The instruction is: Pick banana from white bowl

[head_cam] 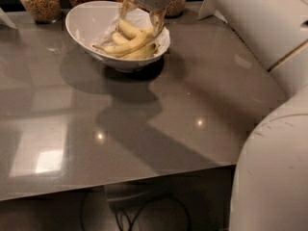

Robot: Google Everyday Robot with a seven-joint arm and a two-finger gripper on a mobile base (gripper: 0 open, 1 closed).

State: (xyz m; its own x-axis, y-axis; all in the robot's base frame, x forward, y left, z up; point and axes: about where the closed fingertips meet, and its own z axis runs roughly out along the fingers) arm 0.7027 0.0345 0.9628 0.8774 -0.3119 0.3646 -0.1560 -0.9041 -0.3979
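The white bowl (pixel 91 23) stands at the back of the grey table and holds a pile of bananas. The longest banana (pixel 126 45), evenly yellow with a thin stem pointing left, lies across the pile. A shorter banana (pixel 129 29) lies behind it and a greenish one (pixel 143 52) in front. My gripper (pixel 142 17) hangs over the right side of the bowl, open, with one finger (pixel 126 7) to the left and one finger (pixel 158 19) to the right of the upper bananas. It holds nothing.
Glass jars of grains (pixel 41 1) stand along the back edge behind the bowl. My white arm (pixel 260 28) fills the right side of the view. The grey table (pixel 144 119) stretches toward me, with cables (pixel 139 215) below its front edge.
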